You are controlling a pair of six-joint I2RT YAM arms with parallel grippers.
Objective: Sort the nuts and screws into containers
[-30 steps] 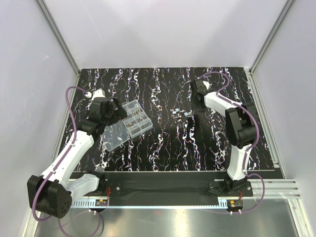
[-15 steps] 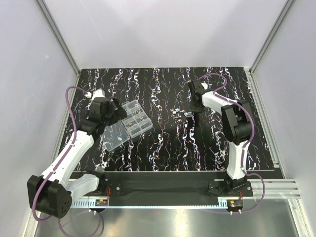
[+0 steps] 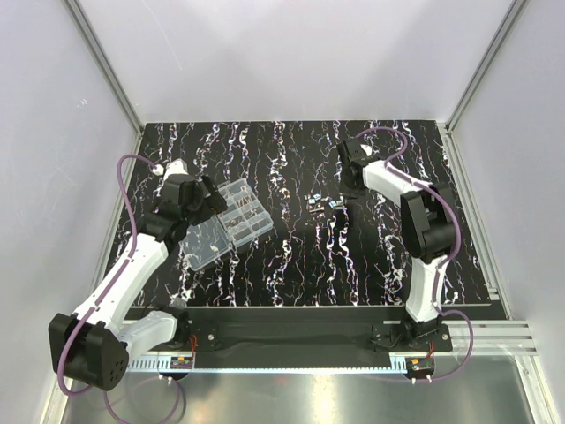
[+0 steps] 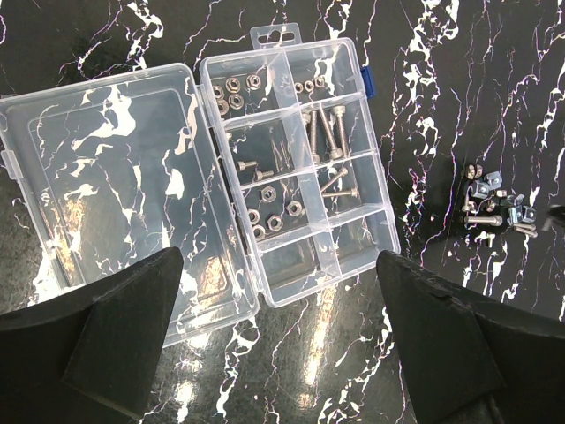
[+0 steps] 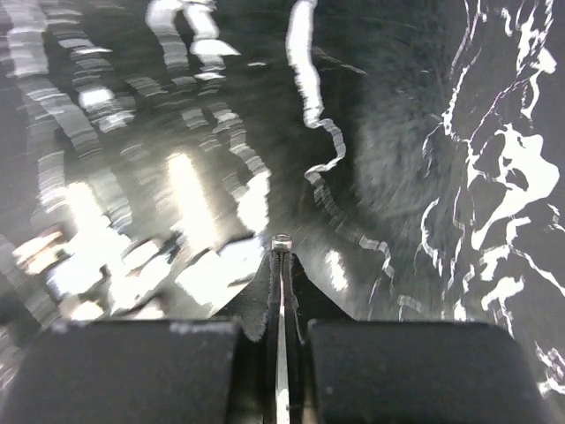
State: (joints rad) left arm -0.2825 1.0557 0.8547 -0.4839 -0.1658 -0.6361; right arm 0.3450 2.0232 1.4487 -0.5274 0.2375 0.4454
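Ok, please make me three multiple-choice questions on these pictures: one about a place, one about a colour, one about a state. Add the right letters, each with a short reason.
1. Where does the loose pile of hardware lie?
A) on the table, apart from the box
B) in a box compartment
C) on the right arm's base

2. What colour is the clip on the box's edge?
A) red
B) yellow
C) blue

3. How is the right gripper?
A) wide open
B) shut on a screw
C) shut on nothing

1 A: the left wrist view shows it on bare tabletop.
2 C: the clip is plainly blue.
3 B: a screw stands pinched between the closed fingers.
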